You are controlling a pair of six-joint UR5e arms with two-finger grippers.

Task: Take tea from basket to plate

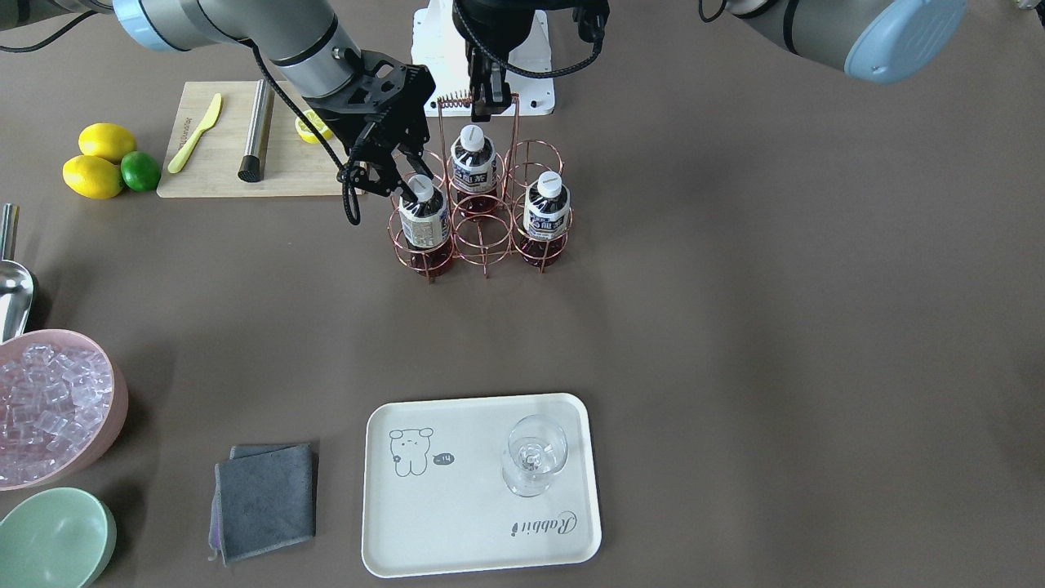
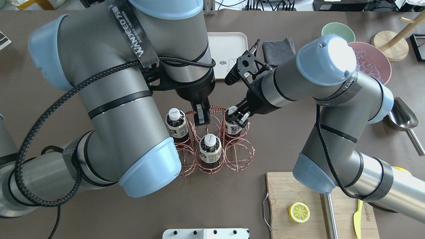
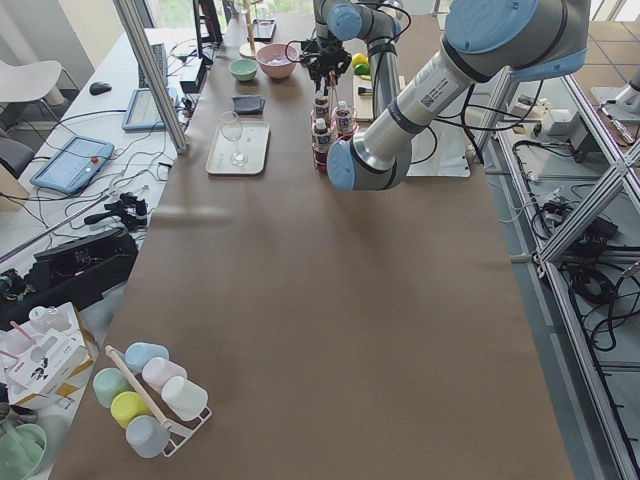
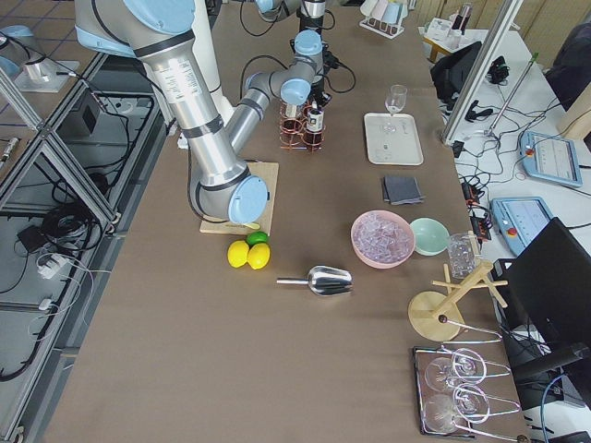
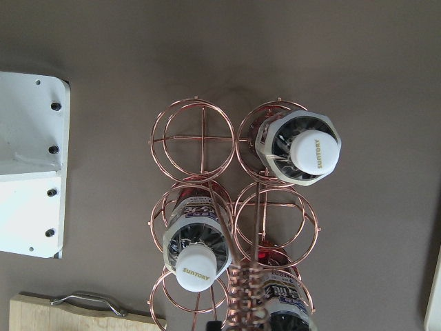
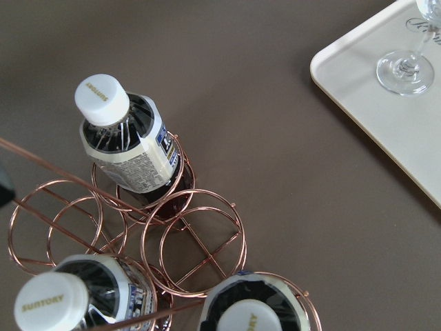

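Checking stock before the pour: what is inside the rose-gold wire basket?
The rose-gold wire basket holds three white-capped clear plastic bottles of dark tea, one per ring; three rings are empty. Bottles cover their rings' floors.

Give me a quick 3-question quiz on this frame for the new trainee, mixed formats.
1. How many tea bottles stand in the basket?
2. True or false: the plate has nothing on it.
3. Which gripper is at the coil atop the basket's handle? A) left B) right C) neither

Key:
1. Three.
2. False. A wine glass stands on it.
3. A. The left gripper pinches the coil, and the right gripper straddles one bottle's cap.
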